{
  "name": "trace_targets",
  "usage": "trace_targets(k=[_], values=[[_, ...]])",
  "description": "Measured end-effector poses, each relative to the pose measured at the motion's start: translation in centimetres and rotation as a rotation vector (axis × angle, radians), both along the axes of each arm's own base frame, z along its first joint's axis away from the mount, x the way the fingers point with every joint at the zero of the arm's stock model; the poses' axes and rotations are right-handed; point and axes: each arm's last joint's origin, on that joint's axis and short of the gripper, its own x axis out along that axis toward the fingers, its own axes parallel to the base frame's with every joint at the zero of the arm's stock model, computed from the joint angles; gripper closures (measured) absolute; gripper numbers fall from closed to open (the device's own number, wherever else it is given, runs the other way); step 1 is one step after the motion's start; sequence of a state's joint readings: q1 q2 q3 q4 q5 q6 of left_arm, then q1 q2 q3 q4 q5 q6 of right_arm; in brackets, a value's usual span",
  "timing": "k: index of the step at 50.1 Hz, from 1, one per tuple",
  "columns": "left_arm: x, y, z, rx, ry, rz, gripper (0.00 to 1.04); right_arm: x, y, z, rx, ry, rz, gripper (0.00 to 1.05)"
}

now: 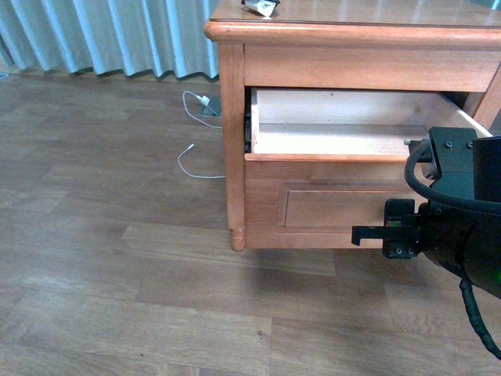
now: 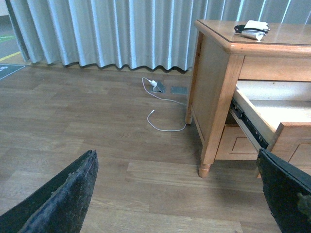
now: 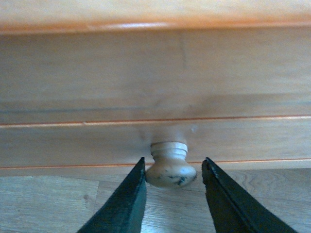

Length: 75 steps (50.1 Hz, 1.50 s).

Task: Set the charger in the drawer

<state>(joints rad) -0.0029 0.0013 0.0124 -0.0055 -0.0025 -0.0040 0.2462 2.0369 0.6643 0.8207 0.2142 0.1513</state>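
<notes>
Right arm (image 1: 458,243) at lower right of front view, black, low, wrist roughly level, black cable (image 1: 413,182) looping over its top. Right gripper (image 3: 174,161) jaws partly apart, pointing forward, fingers (image 3: 124,204) dark and tapered. Left gripper (image 2: 176,154) jaws spread wide, low and angled down, its pads (image 2: 68,199) scuffed and worn
</notes>
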Motion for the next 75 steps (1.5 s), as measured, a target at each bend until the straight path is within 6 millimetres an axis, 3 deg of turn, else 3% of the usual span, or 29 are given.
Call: trace_targets(k=[8,17,29,49,63,75], values=[[0.0,0.0,0.0,0.000,0.000,0.000,0.06,-0.7,-0.8,1.6,0.010,-0.003,-0.024,0.34],[0.0,0.0,0.0,0.000,0.000,0.000,0.06,-2.2,-1.8,4.6,0.044,-0.032,-0.021,0.07],[0.0,0.0,0.0,0.000,0.000,0.000,0.06,-4.6,-3.2,9.0,0.092,-0.094,0.007,0.08],[0.0,0.0,0.0,0.000,0.000,0.000,0.06,-11.3,-5.1,15.0,0.095,-0.208,0.086,0.08],[0.0,0.0,0.0,0.000,0.000,0.000,0.06,-16.4,-6.9,17.0,0.189,-0.307,0.071,0.08],[0.0,0.0,0.0,0.000,0.000,0.000,0.06,-19.9,-8.4,16.7,0.250,-0.362,0.038,0.08]])
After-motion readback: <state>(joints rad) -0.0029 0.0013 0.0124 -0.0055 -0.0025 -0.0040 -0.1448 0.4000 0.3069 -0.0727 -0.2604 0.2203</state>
